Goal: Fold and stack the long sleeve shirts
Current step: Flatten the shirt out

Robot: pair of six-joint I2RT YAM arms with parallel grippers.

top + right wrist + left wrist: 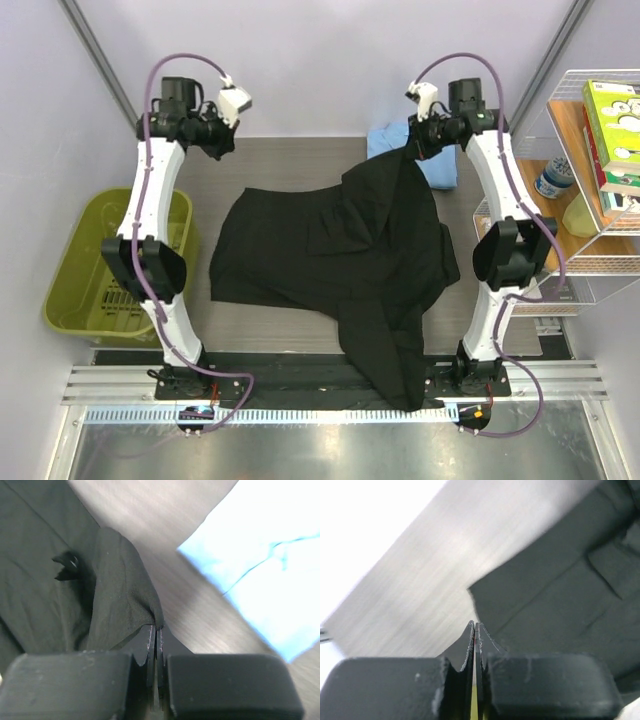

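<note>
Table [280, 160] bears black shirt [340, 250]; wire shelf [600, 72] holds boxes [612, 125], jar [552, 178].

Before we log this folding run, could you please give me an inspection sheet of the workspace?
Surface: grey wood-grain table top, bare at the far left.
Job's things: plain black cloth shirt spread out, one part hanging over the near edge; light blue cloth shirt at the far right, partly hidden by the right arm.
Clutter: nothing seen.
Grippers: left gripper shut beside the black shirt's corner, no cloth seen in it; right gripper shut on a raised fold of the black shirt.
Cables: purple cables looped along both arms.
Surroundings: green plastic bin left of the table; white wire shelf on the right, holding boxes.
</note>
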